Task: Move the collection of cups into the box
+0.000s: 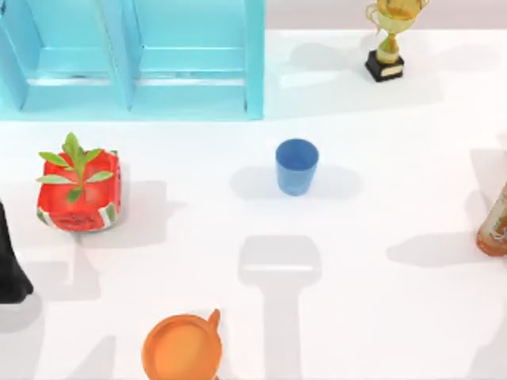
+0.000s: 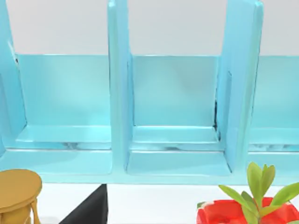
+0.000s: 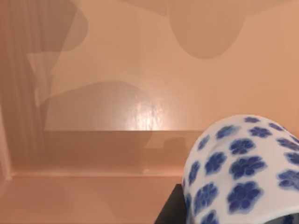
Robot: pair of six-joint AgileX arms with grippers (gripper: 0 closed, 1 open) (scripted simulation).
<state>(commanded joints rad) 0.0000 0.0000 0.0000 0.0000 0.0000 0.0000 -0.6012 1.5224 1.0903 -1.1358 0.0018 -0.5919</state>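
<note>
A plain blue cup (image 1: pixel 296 165) stands upright near the middle of the table. A white cup with dark-blue flowers (image 3: pixel 238 168) hangs close in the right wrist view, and my right gripper (image 3: pixel 219 207) is shut on it, one dark finger (image 3: pixel 170 210) showing beside the cup. Beneath and behind that cup lies the tan inside of the box (image 3: pixel 93 154), its floor and walls shaded by arm shadows. A dark part of my left arm (image 1: pixel 9 261) sits at the table's left edge, well away from the blue cup.
A light-blue shelf unit (image 1: pixel 135 63) fills the back left. A red planter with a green plant (image 1: pixel 79 190) stands left, an orange pan (image 1: pixel 182 348) at the front, a gold trophy (image 1: pixel 388 39) back right, a brown bottle (image 1: pixel 495 226) at the right edge.
</note>
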